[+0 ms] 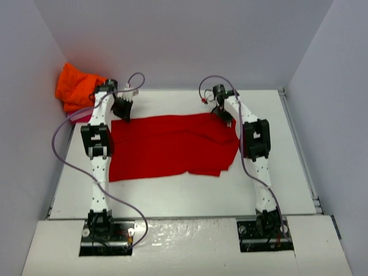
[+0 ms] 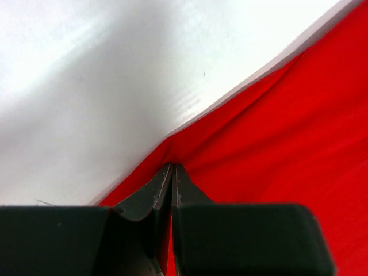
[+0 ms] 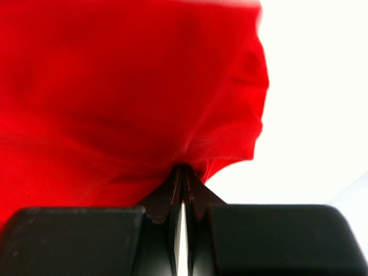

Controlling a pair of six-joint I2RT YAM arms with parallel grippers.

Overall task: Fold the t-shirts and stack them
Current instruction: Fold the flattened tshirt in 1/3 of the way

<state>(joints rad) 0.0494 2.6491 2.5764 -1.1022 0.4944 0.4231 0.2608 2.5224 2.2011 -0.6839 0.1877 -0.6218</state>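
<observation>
The red t-shirt [image 1: 172,145] lies spread across the middle of the white table [image 1: 172,192]. My left gripper [image 1: 123,110] is shut on its far left corner; in the left wrist view the jaws [image 2: 172,170] pinch the red cloth [image 2: 276,144] at its edge. My right gripper [image 1: 225,115] is shut on the shirt's far right edge; in the right wrist view the jaws [image 3: 184,171] pinch a gathered fold of red cloth [image 3: 115,103]. The orange t-shirt [image 1: 77,86] is bunched in the far left corner, with a strip of pink shirt [image 1: 77,118] under it.
Grey walls close in the table on the left, back and right. Purple cables loop from both arms over the table's left side and far edge. The arm bases stand at the near edge.
</observation>
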